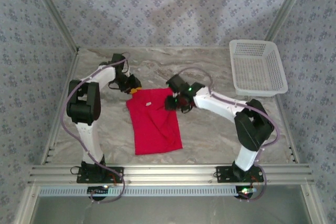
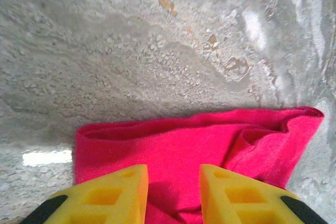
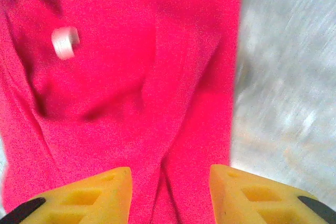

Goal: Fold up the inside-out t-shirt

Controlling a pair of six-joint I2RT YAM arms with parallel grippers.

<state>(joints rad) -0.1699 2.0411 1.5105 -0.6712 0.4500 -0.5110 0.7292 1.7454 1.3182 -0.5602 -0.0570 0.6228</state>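
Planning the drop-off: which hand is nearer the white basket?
Right. The right hand sits left of the basket over the shirt; the left hand is farther left.

The left arm (image 1: 90, 134) and right arm (image 1: 216, 103) have white links, black joints and black bases. Lilac cables (image 1: 64, 118) loop along them. Their fingers (image 2: 113, 195) are yellow wedges with rectangular cut-outs.

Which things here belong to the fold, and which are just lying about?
In the job:
t-shirt, flat on the table
left gripper, open at the shirt's edge
right gripper, open over the shirt

Lying about:
basket, far right corner, apart from the shirt
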